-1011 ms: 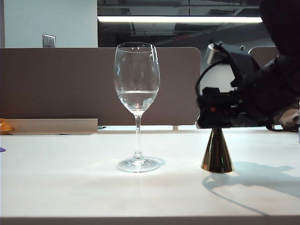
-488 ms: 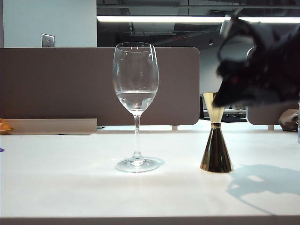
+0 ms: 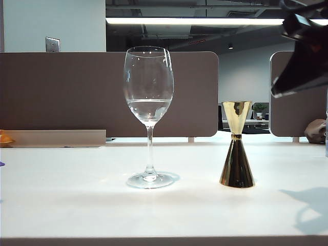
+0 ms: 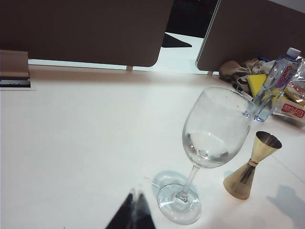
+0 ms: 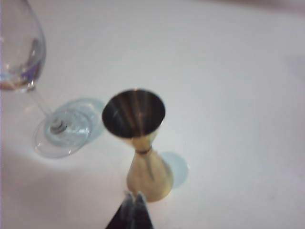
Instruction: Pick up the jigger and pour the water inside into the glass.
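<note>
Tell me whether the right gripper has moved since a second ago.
Yes. The right gripper, now shut, has risen off the jigger, up and right of it; the glass stands untouched.

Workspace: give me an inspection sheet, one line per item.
Surface: white table, bare around the job's things.
Job's things: glass upright, water low in its bowl; jigger upright beside it, apart, top cup looks empty from the right wrist view.
Clutter: water bottle, packets and a bag at the table's far edge.
Grippers: right tool shut, empty, above the jigger; left tool shut, empty, well above the table.
Cables: nothing seen.
Surroundings: brown divider panels, ceiling light strip.
</note>
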Robot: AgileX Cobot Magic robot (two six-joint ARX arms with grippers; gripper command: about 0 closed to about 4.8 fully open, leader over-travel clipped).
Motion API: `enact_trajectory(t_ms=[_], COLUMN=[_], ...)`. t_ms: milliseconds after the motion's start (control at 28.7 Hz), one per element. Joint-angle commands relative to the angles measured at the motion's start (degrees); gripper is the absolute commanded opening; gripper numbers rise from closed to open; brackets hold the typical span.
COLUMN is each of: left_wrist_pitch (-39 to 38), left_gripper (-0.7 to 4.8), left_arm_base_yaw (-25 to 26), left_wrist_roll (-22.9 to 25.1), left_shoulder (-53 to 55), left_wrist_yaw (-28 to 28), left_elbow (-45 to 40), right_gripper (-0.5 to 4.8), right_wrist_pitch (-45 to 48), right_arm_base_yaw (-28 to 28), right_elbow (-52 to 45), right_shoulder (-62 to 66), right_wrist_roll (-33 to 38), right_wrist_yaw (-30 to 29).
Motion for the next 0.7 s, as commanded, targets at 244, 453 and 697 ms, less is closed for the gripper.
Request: enact_trajectory(t_ms=[244,453,697], left_wrist_pitch=[0.9,0.8,0.8], left_gripper=[-0.03,-0.03,-0.03], left_arm_base_yaw=[0.0,0.0,0.0], left_wrist_roll=[0.1,0.1,0.1], left_shoulder=[0.0,0.0,0.0], left_wrist_yaw=[-0.1,0.1,0.1], left_elbow=[0.2,0.2,0.2], right_gripper=[0.04,0.04,0.04], right_wrist_pitch=[-0.7,-0.7,-1.6], right_arm_base_yaw=[0.0,-0.1,-0.2], right_elbow=[0.2,0.2,0.1], right_shoulder=[0.2,0.2,-1.2], right_wrist_roll=[2.2,2.3,2.2], right_wrist_yaw=[-3.5,-3.6,-3.3])
